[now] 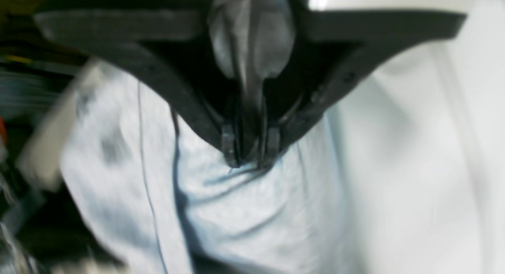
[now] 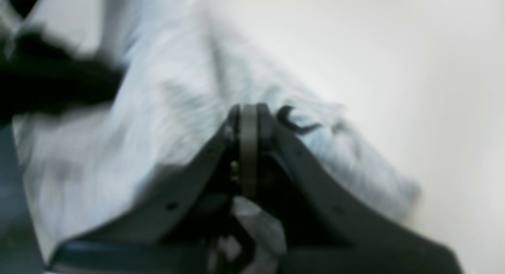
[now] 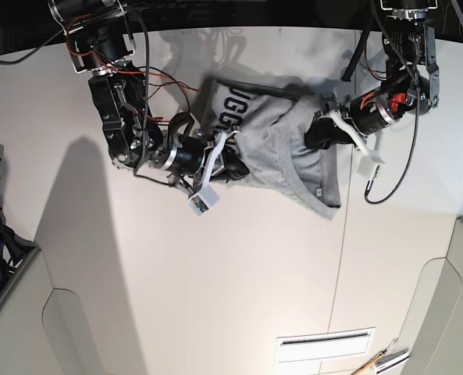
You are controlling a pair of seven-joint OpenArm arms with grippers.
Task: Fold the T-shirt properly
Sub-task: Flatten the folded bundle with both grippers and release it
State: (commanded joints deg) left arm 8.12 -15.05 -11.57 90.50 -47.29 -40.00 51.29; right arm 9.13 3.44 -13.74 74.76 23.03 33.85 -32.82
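T-shirt (image 3: 282,152) aloft — pinched in left gripper (image 1: 250,157) and right gripper (image 2: 248,120)

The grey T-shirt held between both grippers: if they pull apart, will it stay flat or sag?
The light grey cotton T-shirt will probably sag: it already hangs bunched and creased between the left gripper and right gripper. It looks light and floppy, so loose edges likely trail.
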